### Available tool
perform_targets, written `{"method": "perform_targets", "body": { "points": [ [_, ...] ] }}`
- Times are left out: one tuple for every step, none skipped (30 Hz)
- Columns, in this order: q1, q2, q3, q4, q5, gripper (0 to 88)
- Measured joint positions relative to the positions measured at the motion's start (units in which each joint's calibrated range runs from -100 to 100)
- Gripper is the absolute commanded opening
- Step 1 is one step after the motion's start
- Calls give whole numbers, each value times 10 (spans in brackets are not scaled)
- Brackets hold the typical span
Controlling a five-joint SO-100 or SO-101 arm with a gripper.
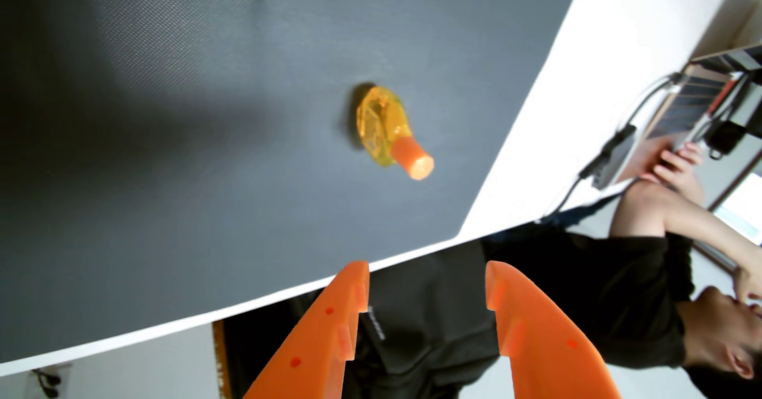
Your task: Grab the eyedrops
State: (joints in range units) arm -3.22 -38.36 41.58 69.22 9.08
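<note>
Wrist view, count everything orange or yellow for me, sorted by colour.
Orange: 3, namely the eyedrop cap and the two fingers of the open claw
Yellow: 1, the eyedrop bottle standing on the dark mat
Total: 4

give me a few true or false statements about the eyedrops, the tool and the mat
1. The eyedrops bottle is on the dark mat. True.
2. The tool is shut on the bottle. False: its fingers are spread apart and hold nothing.
3. The bottle has an orange cap. True.
4. The bottle sits between the tool's fingers. False: it is apart from them, further up the wrist view.
5. A person is beyond the table edge. True.
</note>
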Motion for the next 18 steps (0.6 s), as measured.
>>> {"method": "perform_targets", "body": {
  "points": [
    [0,21,-9,0,0,172],
    [0,44,-22,0,0,172],
    [0,65,-33,0,0,172],
    [0,84,-45,0,3,173],
    [0,103,-58,5,8,181],
    [0,125,-74,11,12,196],
    [0,143,-91,20,16,214],
    [2,162,-111,29,18,232],
    [7,181,-134,44,19,243],
    [14,200,-156,58,22,250],
    [19,220,-179,70,25,250],
    [22,239,-203,83,28,249],
    [24,260,-228,95,30,250],
    [28,280,-252,107,32,251],
    [33,299,-277,116,36,253],
    [37,318,-304,128,38,255],
    [41,337,-328,138,42,255],
    [42,357,-350,146,42,255]
  ]
}}
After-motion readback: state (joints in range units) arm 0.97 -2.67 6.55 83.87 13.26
